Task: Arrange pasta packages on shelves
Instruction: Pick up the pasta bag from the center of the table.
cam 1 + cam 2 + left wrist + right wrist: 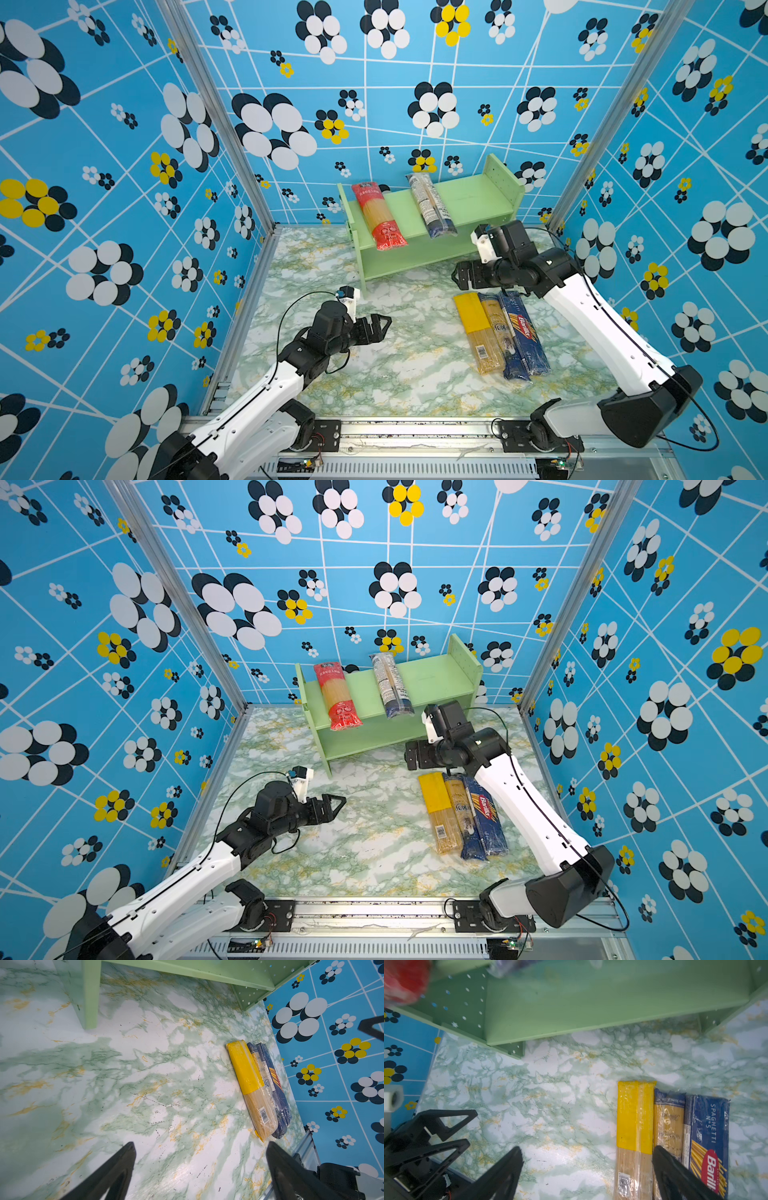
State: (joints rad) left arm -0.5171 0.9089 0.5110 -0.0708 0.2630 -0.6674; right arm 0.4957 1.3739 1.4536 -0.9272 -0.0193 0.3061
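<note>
The pale green shelves (pixel 469 199) (pixel 432 679) stand at the back. On the top tier lie a red pasta package (pixel 378 216) and a clear one with a white label (pixel 430 205). Three packs lie side by side on the table at the right: yellow (pixel 478 332) (pixel 632 1118), brownish (pixel 500 332) (pixel 668 1122) and dark blue Barilla (pixel 525 332) (pixel 708 1126). My right gripper (pixel 459 278) (pixel 587 1148) hangs open and holds nothing, above their far ends. My left gripper (pixel 384 326) (pixel 200 1145) is open and holds nothing, over bare table left of the packs.
Patterned blue walls close in the table at the left, back and right. A metal rail (pixel 415 428) runs along the front edge. The shelves' lower tier (pixel 591 1001) shows bare green board. The shelf's near left leg (pixel 89 991) stands close to my left gripper.
</note>
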